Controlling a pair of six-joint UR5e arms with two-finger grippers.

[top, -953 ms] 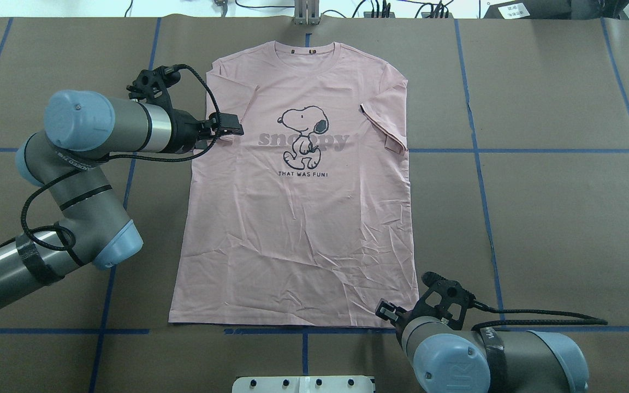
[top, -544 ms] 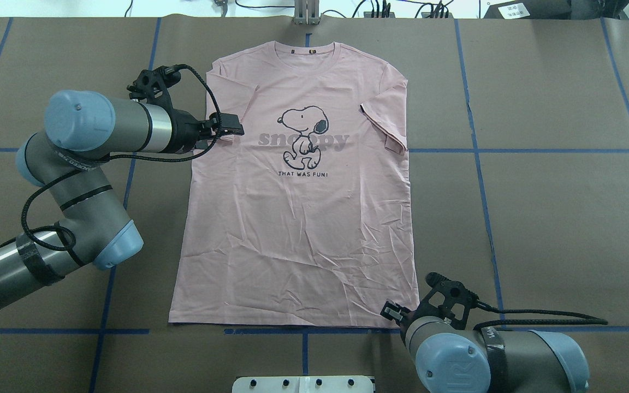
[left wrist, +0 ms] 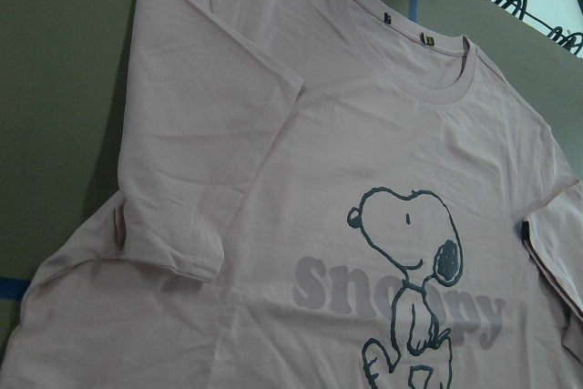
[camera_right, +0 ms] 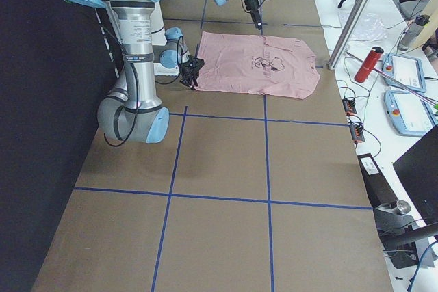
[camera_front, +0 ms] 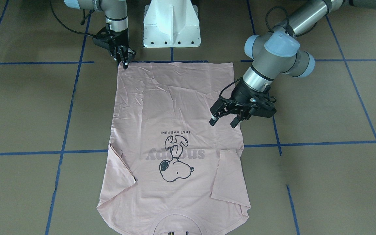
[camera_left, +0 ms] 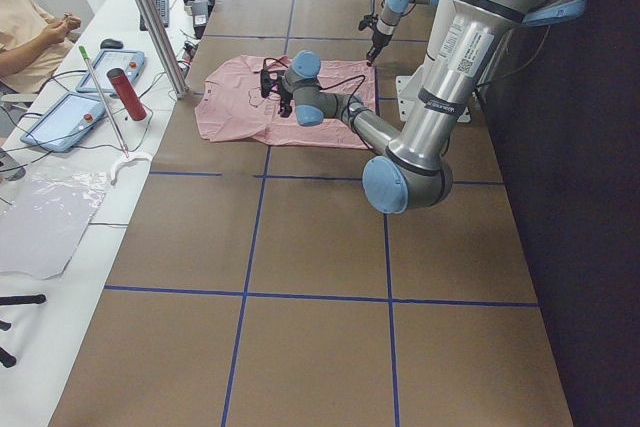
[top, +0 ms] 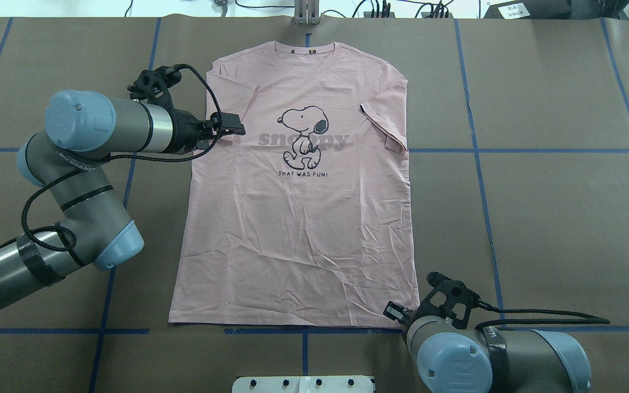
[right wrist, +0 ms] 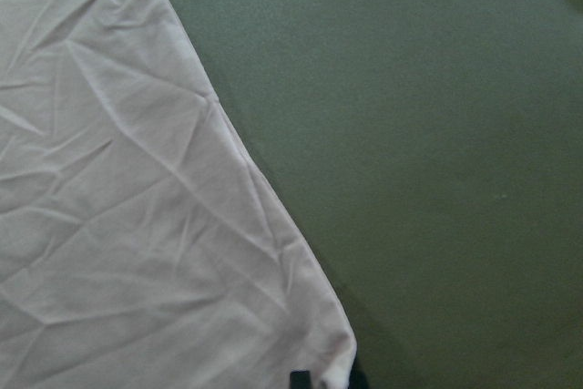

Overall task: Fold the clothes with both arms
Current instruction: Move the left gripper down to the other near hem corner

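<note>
The pale pink T-shirt (top: pixel 298 218) lies flat, print side up, collar at the far edge and both sleeves folded inward. My left gripper (camera_front: pixel 222 123) is open and empty, hovering over the shirt's left side just below the folded sleeve (left wrist: pixel 196 161); it also shows in the overhead view (top: pixel 232 131). My right gripper (camera_front: pixel 124 64) stands at the shirt's near right hem corner (right wrist: pixel 332 362), where one dark fingertip (right wrist: pixel 299 378) shows beside the cloth. The right gripper is nearly shut.
Brown table cover (top: pixel 555 218) with blue tape lines. The white pedestal (camera_front: pixel 171 26) stands at the near edge between the arms. Off the far edge are cables (top: pixel 380 8), a metal post (camera_left: pixel 150 22), tablets (camera_left: pixel 65 119) and a red bottle (camera_left: pixel 127 94).
My right gripper has shifted slightly to the right along the hem toward the corner. The left arm and the shirt have hardly moved.
</note>
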